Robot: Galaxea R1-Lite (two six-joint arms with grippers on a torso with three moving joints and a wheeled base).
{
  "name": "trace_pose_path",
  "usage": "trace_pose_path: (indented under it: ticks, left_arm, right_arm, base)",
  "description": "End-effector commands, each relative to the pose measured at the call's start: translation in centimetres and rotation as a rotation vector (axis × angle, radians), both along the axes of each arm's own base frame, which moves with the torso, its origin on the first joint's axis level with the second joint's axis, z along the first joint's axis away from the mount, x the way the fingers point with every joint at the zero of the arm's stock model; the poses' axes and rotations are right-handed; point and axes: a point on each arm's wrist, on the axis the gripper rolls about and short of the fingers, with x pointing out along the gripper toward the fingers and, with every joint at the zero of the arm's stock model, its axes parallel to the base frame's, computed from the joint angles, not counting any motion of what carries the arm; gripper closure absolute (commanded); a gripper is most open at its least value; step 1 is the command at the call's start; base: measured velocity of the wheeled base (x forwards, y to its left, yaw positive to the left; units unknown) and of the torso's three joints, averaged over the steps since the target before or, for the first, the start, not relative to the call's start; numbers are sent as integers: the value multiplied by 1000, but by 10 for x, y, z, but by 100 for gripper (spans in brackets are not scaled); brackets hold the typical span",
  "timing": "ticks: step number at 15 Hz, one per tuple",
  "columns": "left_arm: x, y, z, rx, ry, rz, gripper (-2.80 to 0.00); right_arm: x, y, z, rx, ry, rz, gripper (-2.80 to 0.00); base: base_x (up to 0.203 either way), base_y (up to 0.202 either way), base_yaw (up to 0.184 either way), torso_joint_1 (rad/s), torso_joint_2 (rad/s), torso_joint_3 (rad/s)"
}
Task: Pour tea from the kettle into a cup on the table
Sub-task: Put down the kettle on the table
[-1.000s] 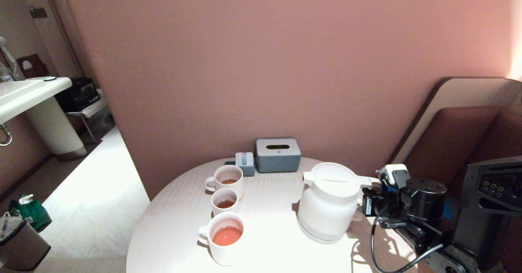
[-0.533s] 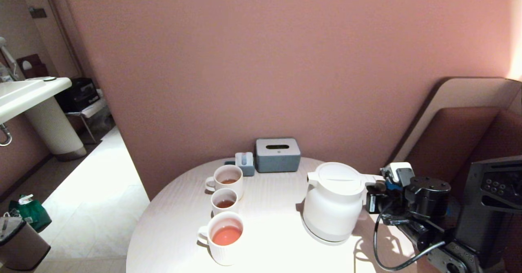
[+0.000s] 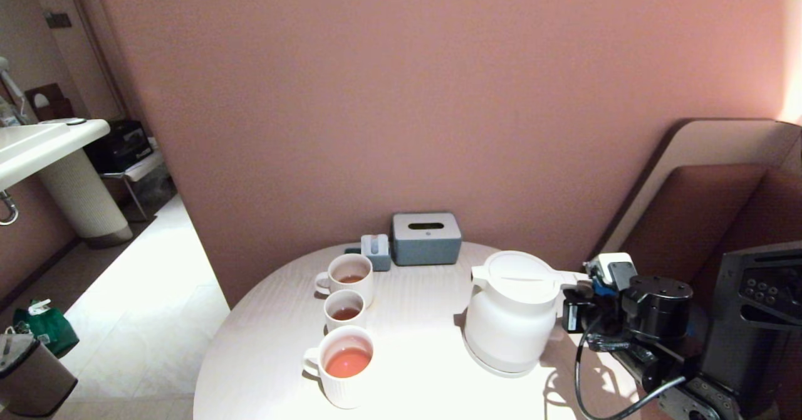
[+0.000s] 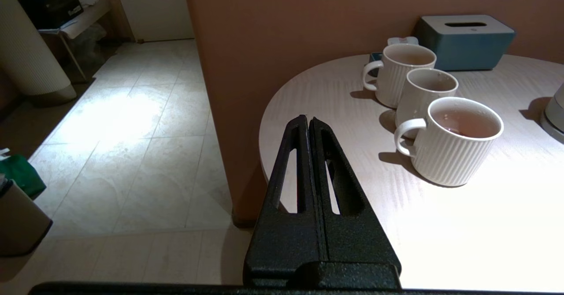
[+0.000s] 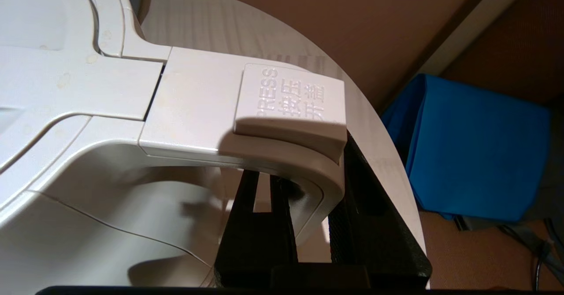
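Note:
The white kettle stands upright on its round base at the right of the pale round table. My right gripper is shut on the kettle's angular handle, one finger inside the loop and the other outside. Three ribbed white cups stand in a row on the left: near, middle and far. Each holds orange-red tea. My left gripper is shut and empty, beside the table's left edge, clear of the near cup.
A grey-blue tissue box and a small grey holder stand at the table's back edge against the wall. A padded bench lies behind my right arm, with a blue object beneath. Open floor and a bin are left of the table.
The kettle and my right gripper have shifted a little to the right, and the kettle now sits level on its base. Over the last half second almost nothing has moved.

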Motion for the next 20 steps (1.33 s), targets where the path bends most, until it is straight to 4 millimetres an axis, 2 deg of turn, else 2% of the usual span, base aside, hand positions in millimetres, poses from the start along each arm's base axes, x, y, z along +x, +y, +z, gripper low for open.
trace_pose_path:
  ticks: [1,15,20]
  left_arm:
    - [0,0,0,-1,0,0,0]
    - [0,0,0,-1,0,-1,0]
    - [0,0,0,-1,0,1,0]
  right_arm:
    - [-1,1,3,7,-32,4,0]
    - [-3,0,1,7,-20,0,0]
    - [-6,-2,3,11,-26,-62,0]
  base:
    - [0,0,0,0,0,0]
    - [0,0,0,0,0,0]
    - [0,0,0,0,0,0]
